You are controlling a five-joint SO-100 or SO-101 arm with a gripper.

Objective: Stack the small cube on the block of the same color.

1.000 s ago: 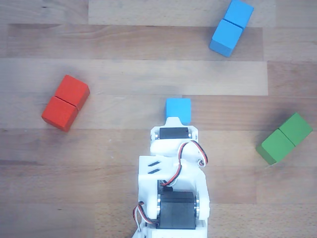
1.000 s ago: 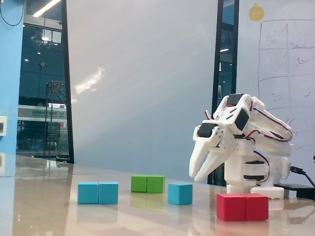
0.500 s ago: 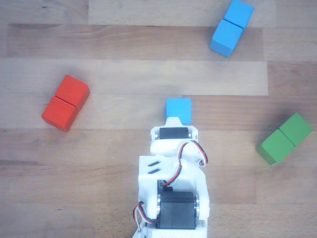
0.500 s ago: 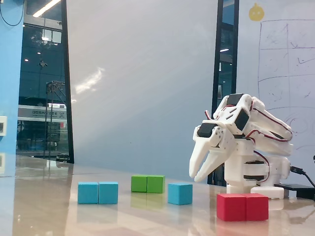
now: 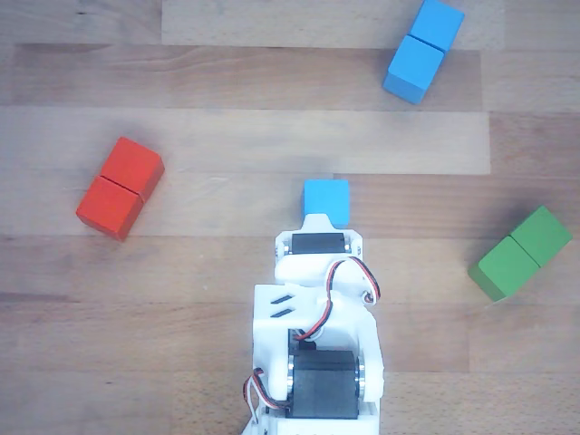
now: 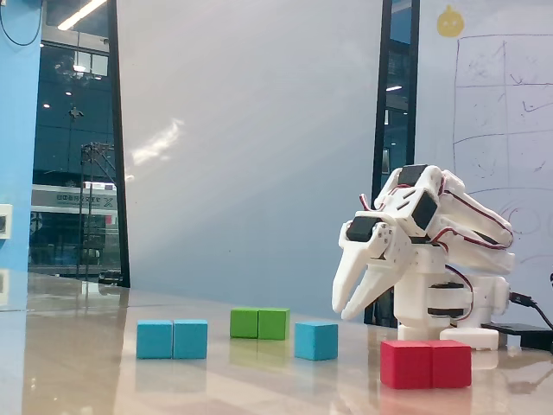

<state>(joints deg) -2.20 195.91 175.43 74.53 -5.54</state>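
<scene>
The small blue cube sits on the wooden table just beyond my wrist; in the fixed view it stands alone mid-table. The blue oblong block with a seam lies at the far right in the other view and at the left in the fixed view. My gripper hangs above the table, pointing down, just right of the small cube and not touching it. Its jaws stand a little apart and hold nothing. In the other view the white wrist hides the fingers.
A red oblong block lies at the left in the other view and near the front right in the fixed view. A green oblong block lies at the right, and behind the cube in the fixed view.
</scene>
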